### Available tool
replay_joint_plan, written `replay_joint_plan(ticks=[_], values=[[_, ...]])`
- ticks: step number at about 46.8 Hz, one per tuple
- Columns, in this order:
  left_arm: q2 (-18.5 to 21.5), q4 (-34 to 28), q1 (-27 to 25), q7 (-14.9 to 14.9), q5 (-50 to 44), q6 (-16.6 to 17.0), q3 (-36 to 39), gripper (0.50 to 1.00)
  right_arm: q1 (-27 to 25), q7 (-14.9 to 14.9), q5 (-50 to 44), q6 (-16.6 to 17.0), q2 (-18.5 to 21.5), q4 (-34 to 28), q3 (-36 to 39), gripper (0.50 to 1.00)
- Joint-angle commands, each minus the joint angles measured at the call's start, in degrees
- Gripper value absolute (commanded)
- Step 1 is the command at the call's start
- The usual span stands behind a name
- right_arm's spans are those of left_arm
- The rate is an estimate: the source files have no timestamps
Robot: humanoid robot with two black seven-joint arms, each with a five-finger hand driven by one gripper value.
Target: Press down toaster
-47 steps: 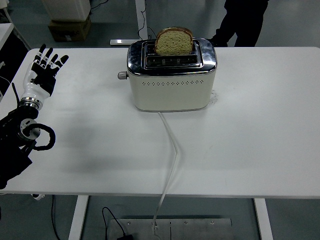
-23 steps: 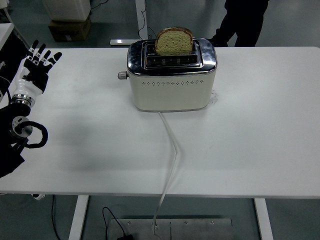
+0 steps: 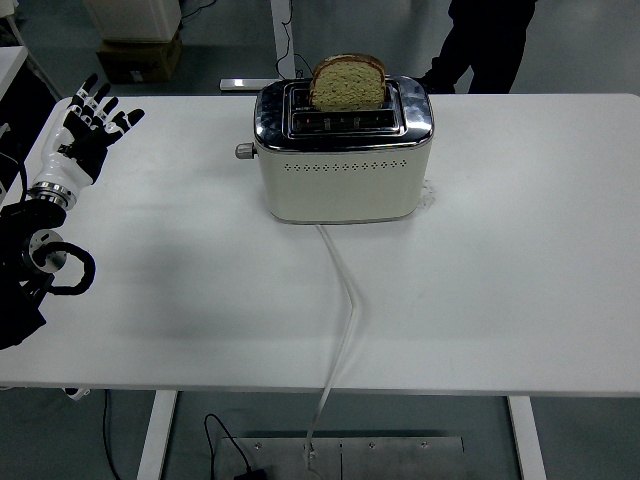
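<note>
A cream toaster (image 3: 340, 175) with a chrome top stands at the table's far middle. One slice of bread (image 3: 347, 82) sticks up out of its rear slot. The small lever knob (image 3: 241, 151) juts from the toaster's left end. My left hand (image 3: 88, 135) hovers over the table's far left, well to the left of the toaster, its fingers spread and holding nothing. The right arm does not show.
A white power cord (image 3: 345, 300) runs from the toaster's front down over the table's near edge. A person in dark clothes (image 3: 490, 40) stands behind the table at top right. A cardboard box (image 3: 140, 55) lies on the floor at the back left.
My left hand drifted left and away, then came back slightly right toward the toaster. Toaster and bread have not moved.
</note>
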Motion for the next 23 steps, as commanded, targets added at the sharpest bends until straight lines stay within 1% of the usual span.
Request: replay_joint_plan(ticks=[1,8,13,23], values=[[0.48,-0.08,-0.01,-0.01,1.36,-0.23,-0.01,1.0,0.0,0.0,0.04,0.0,0.0,-0.07,0.0,0.998],[0.84,-0.17,-0.18,-0.01,6.44,-0.23,0.17,1.0,0.0,0.0,0.04,0.0,0.0,0.02,0.0,0.998],[2.24,-0.17,-0.8,-0.01,11.81,-0.23,0.17,1.0,0.0,0.0,0.04,0.0,0.0,-0.07,0.0,0.998],[4.53,-0.52,-2.29,-0.09,18.49,-0.58,0.35,1.0,0.0,0.0,0.04,0.0,0.0,0.02,0.0,0.998]])
